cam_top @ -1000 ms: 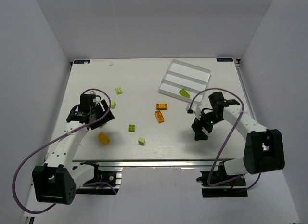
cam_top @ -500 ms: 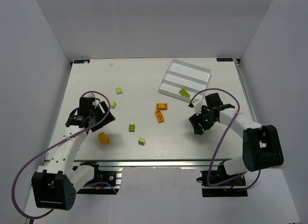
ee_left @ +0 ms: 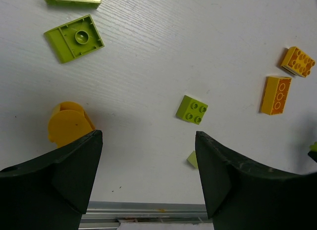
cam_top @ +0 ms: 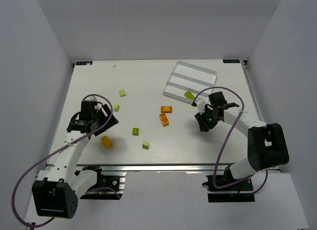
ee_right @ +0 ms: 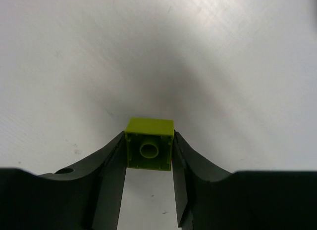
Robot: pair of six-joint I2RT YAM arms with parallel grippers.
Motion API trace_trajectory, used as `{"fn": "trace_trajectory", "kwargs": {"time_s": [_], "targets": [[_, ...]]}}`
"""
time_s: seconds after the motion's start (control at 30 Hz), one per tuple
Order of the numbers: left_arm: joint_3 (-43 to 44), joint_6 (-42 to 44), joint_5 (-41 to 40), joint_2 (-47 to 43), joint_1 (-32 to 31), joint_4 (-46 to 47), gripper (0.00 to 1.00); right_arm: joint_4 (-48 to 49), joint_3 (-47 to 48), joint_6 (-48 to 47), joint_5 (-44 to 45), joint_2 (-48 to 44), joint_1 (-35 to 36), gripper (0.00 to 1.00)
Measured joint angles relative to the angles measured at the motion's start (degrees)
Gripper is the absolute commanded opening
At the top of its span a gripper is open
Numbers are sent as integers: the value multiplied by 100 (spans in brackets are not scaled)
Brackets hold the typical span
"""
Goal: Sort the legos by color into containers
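A lime-green lego point(ee_right: 149, 144), underside facing the camera, sits between the fingers of my right gripper point(ee_right: 148, 156), which is shut on it just above the table. In the top view that gripper point(cam_top: 203, 122) is below the white tray's containers point(cam_top: 198, 71), where one green lego point(cam_top: 189, 95) lies. My left gripper point(ee_left: 148, 180) is open over bare table, a round orange lego point(ee_left: 69, 123) by its left finger and a green lego point(ee_left: 192, 109) ahead. Two orange legos point(cam_top: 166, 109) point(cam_top: 164, 119) lie mid-table.
More green legos lie loose at the left and middle point(cam_top: 122, 93) point(cam_top: 116, 107) point(cam_top: 135, 131) point(cam_top: 145, 145). The table's near edge with its metal rail point(ee_left: 148, 207) runs just below the left gripper. White walls enclose the table.
My right gripper has moved up the table towards the tray and closed on the green lego. The left arm has shifted only slightly and stays open.
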Motion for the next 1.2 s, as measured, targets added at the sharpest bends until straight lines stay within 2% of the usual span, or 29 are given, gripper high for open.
{"fn": "trace_trajectory", "kwargs": {"time_s": [0.17,0.33,0.43,0.6,0.63,0.7,0.73,0.77,0.87,0.93,1.0,1.07,1.1,1.13,1.2], "targets": [[-50,-52,2,92,0,11,85,90,1307,-50,-42,295,-17,0],[-50,-42,0,232,2,17,86,358,2892,308,-70,1360,-81,0],[-50,-33,0,262,2,13,88,289,3460,546,-26,2041,-98,5],[-50,-33,0,262,2,13,89,59,4076,741,15,2885,-160,20],[-50,-33,0,262,2,11,89,28,4109,761,26,2955,-177,29],[-50,-31,0,262,2,11,90,-2,4124,793,70,3016,-219,39],[-50,-31,0,262,2,11,90,-22,4142,802,92,3025,-243,51],[-50,-31,0,262,2,11,90,-35,4157,826,105,3027,-267,55],[-50,-28,0,269,2,11,90,-63,4249,837,122,3027,-348,64],[-50,-28,2,304,2,15,90,-79,4291,831,109,3027,-393,66],[-50,-28,4,374,2,20,89,-94,4293,828,63,3023,-444,66],[-50,-31,11,457,2,24,86,-140,4293,828,-24,3018,-481,58],[-50,-35,13,496,2,24,85,-181,4293,828,-103,3001,-507,52],[-50,-39,13,540,2,24,83,-232,4293,809,-195,2970,-533,35],[-48,-55,11,623,2,31,72,-323,4269,756,-452,2815,-579,16]]}}
